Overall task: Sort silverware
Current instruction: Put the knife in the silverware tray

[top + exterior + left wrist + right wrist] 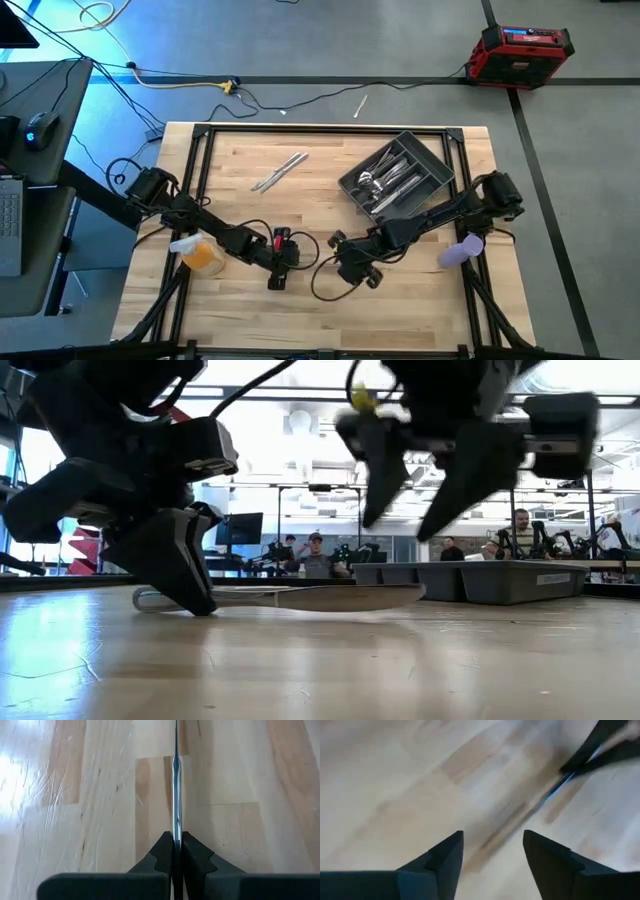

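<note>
Your tray (432, 176) at upper right already held most silverware. Two pieces (279, 171) remained at upper centre. Left gripper (175, 851) pinched knife (175, 795) low centre; right gripper (492, 845) gaped empty beside it.

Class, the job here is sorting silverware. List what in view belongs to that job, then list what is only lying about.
Belongs to the job:
- knife clamped in the left gripper
- loose silverware on the table
- sorted silverware in the grey tray
- right gripper, open, above the table

Just lying about:
- red case on the floor
- yellow cable
- computer mouse on the side desk
</note>
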